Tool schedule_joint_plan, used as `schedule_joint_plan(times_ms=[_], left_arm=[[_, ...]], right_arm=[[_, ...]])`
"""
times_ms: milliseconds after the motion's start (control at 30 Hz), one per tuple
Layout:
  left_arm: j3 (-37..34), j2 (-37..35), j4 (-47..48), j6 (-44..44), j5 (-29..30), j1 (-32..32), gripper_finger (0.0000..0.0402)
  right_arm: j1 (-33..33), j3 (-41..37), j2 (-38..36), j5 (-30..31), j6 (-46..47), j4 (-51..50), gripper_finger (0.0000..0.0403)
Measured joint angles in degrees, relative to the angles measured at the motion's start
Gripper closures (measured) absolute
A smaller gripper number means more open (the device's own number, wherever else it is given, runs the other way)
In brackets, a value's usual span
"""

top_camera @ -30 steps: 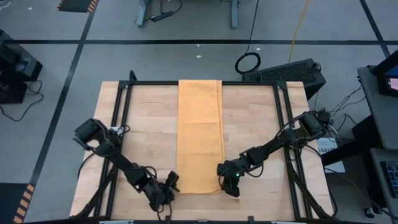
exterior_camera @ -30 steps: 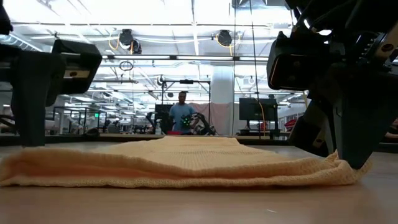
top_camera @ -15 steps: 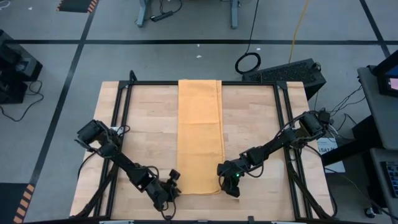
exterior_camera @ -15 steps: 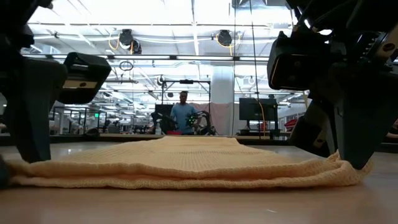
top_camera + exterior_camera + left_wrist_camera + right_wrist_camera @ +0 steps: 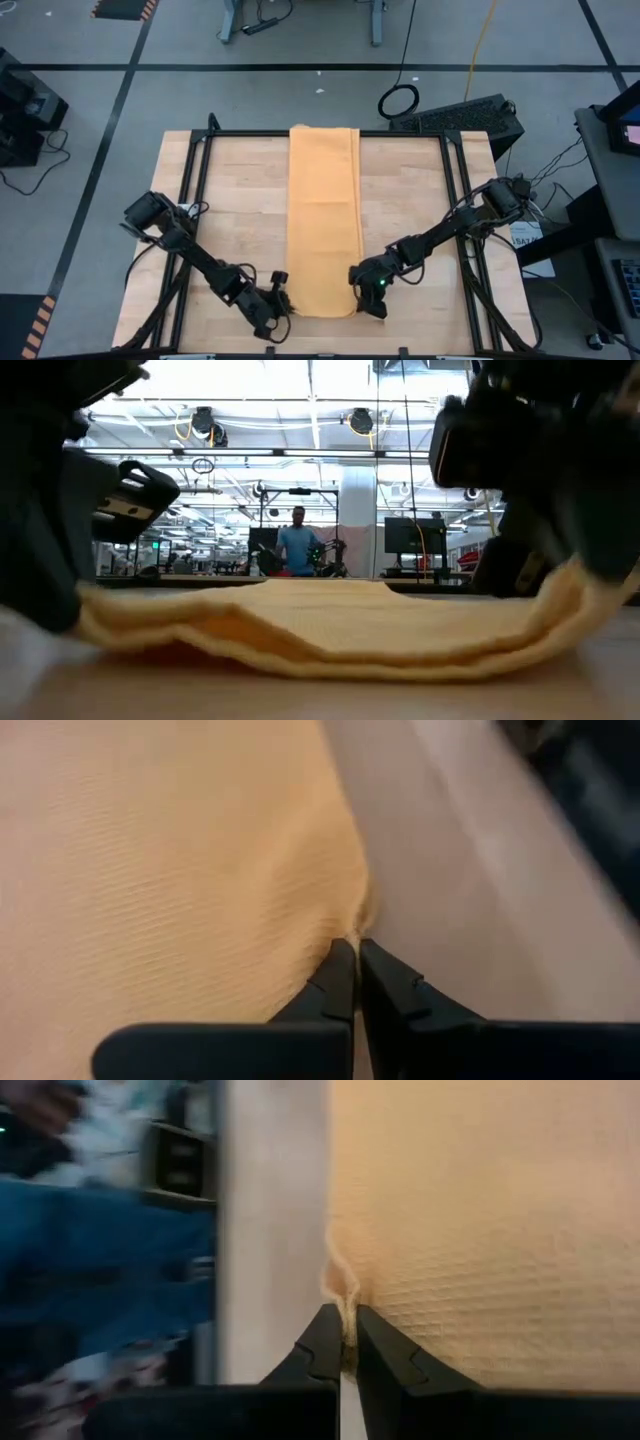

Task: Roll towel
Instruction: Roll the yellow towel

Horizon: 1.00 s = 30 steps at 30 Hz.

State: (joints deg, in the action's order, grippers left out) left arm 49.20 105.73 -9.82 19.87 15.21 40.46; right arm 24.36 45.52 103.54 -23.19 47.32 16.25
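Orange-yellow cloth is nipped in both tools: the left tool point(image 5: 279, 303) has its fingers shut on the towel point(image 5: 324, 220) at the near corner, about 7 o'clock on the tabletop point(image 5: 225, 210), the right tool point(image 5: 361, 297) likewise at about 5 o'clock. That near edge looks raised off the wood. The towel lies as a long strip toward 12 o'clock, so I judge rolling only just begun, no turn made yet

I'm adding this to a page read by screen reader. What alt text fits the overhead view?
Seen from above, a long orange-yellow towel lies lengthwise down the middle of a wooden table, and two dark robot arms pinch its near corners. The left hand grips one corner, the right hand the other. Cables and equipment sit on the grey floor around the table.
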Motion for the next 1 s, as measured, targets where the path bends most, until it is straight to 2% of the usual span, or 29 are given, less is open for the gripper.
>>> schedule_joint_plan(times_ms=[200,300,467,633,767,1000], left_arm=[[-0.01,-2.70,0.02,14.59,-0.55,0.25,0.0396],[0.08,-4.56,-0.54,19.78,-0.62,-0.16,0.0397],[0.08,-5.14,-0.47,27.03,-5.30,-2.97,0.0397],[-0.13,-5.25,-0.01,33.71,-5.12,-6.40,0.0398],[-1.15,-4.88,2.25,40.50,-5.43,-9.82,0.0398],[-4.17,-4.57,3.35,46.80,-8.18,-13.53,0.0398]], right_arm=[[0.00,0.04,-0.56,-8.87,5.07,5.89,0.0399],[0.02,0.04,-0.56,-9.19,5.42,6.22,0.0399],[0.02,0.02,-0.56,-6.53,2.42,4.41,0.0399],[0.02,0.02,-0.58,-4.80,1.09,1.90,0.0388],[0.08,0.02,-0.58,-1.69,0.48,-0.63,0.0357],[0.13,0.00,-0.58,5.07,-3.08,-3.65,0.0295]])
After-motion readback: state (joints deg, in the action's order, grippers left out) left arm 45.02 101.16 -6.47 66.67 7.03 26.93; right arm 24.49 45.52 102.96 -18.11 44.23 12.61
